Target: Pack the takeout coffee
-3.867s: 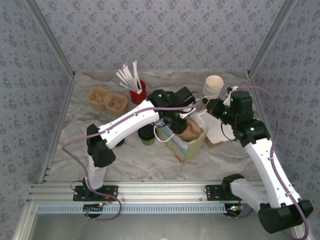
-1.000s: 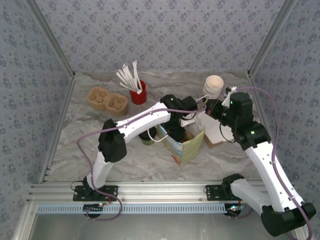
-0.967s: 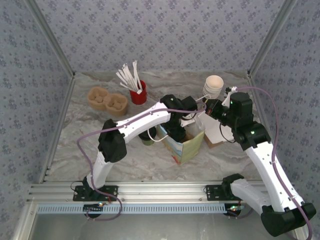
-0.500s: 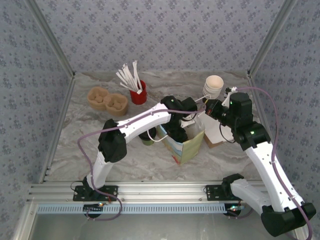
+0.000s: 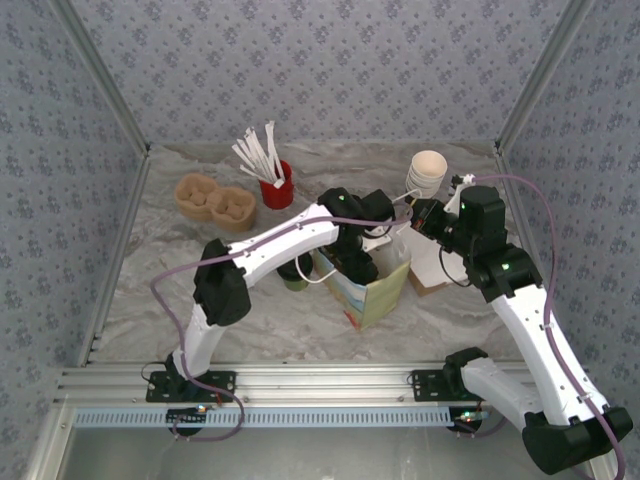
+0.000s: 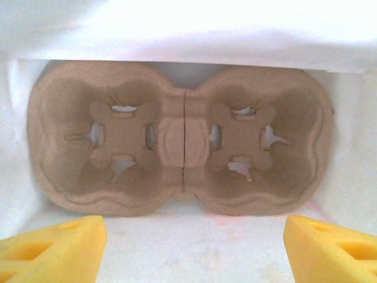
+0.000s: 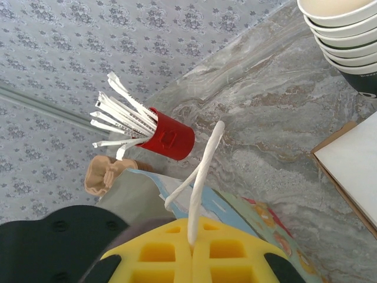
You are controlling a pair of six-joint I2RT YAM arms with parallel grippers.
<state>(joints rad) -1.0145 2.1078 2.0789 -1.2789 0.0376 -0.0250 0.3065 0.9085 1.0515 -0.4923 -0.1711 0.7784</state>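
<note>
Left claw (image 6: 190,250) down in the gift bag (image 5: 385,292), takeout coffee (image 5: 293,280) on the desk (image 5: 180,300) just left of it.
I see that claw spread wide, empty, over a cardboard cup carrier (image 6: 182,141); my right claw (image 7: 191,254) is clamped on the bag's white handle (image 7: 204,177).

— Overhead view?
— Bright, even; faint soft shadows on the grey marbled bench (image 5: 300,325).
— Left wrist?
— The paper bag's white inner walls (image 6: 177,29) glare out; yellow foam claw pads (image 6: 53,247) look soft.
</note>
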